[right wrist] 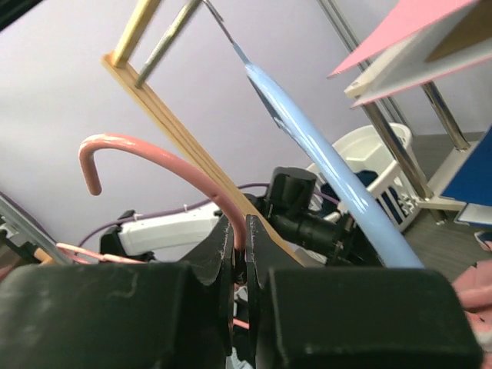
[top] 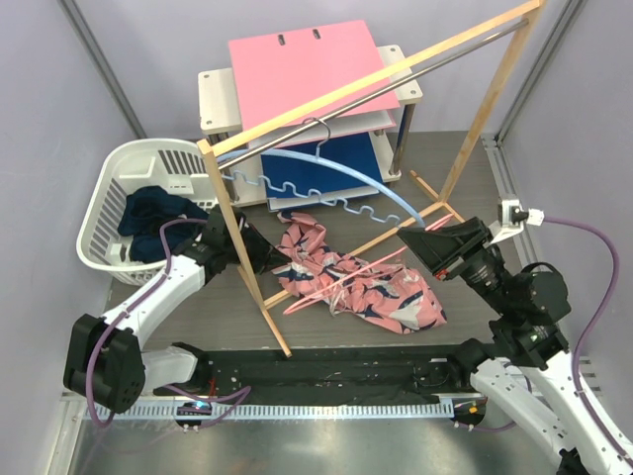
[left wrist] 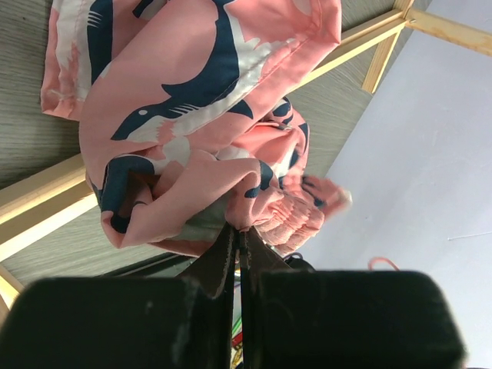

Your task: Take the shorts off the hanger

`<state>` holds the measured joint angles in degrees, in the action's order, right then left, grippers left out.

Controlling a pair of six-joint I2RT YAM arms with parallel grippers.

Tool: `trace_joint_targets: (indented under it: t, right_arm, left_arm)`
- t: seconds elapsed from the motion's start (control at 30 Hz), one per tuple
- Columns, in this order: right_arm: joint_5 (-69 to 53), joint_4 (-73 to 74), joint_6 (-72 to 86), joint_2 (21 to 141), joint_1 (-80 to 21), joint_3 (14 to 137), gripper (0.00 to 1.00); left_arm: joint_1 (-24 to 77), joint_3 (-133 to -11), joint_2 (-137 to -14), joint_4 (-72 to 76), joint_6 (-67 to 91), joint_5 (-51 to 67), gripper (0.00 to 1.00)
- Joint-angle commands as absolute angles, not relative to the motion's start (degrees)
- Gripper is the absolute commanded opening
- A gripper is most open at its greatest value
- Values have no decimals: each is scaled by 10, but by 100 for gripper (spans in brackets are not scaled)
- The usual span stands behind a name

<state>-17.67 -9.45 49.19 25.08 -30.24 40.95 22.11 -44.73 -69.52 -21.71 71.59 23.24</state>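
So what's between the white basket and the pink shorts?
In the top view, the left hand and the wooden rack's post sit between the white plastic basket and the salmon-pink printed shorts.

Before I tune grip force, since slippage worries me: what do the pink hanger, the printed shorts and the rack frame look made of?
The pink hanger: probably plastic or coated wire, smooth, glossy round rod. The printed shorts: soft matte cloth, folding and gathered at the waistband. The rack frame: apparently bare pale wood, square-cut, matte.
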Motion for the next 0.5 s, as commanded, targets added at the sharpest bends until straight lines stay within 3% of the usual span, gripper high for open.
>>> trace_joint_targets:
  t: [0.0, 0.2, 0.47]
  right_arm:
    - [-168, -136, 519, 286, -301, 491, 1]
    - [-145, 37, 458, 302, -301, 591, 1]
    - [-47, 232, 389, 239, -301, 600, 1]
  left_arm:
    - [221, -457, -695, -211, 710, 248, 0]
    - [221, -461, -695, -214, 703, 245, 0]
    - [221, -444, -682, -216, 701, 237, 0]
